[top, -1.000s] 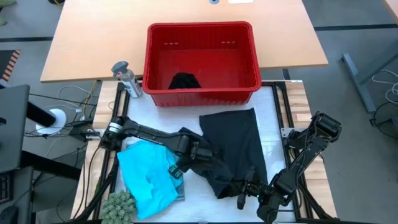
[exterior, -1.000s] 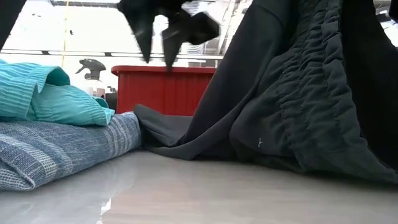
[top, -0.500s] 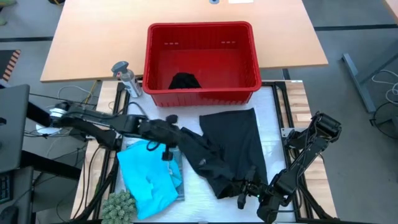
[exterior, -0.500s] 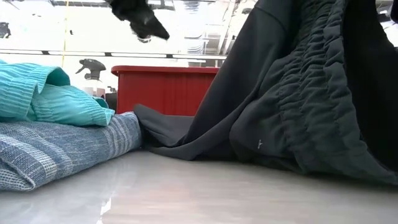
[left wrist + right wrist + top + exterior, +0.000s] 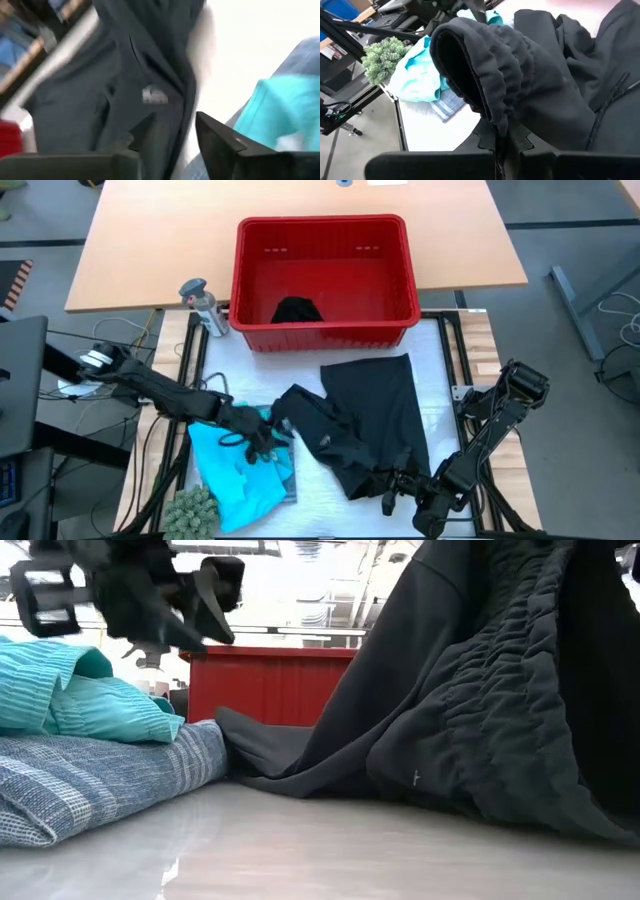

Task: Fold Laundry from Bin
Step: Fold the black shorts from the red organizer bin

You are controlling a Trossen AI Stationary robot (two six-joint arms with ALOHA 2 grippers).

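Black garment lies lengthwise bin-to-front, right fingers pinching its near end; left fingers spread, empty.

No text or label can be read.

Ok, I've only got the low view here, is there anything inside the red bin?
Observer: Yes, the high view shows a small black garment lying in the bin.
Operator: Is the right gripper holding the big dark one on the table?
Observer: Yes, the right gripper is shut on a bunched edge of the large black garment.
Operator: And the left gripper?
Observer: The left gripper is open, over the turquoise garment.
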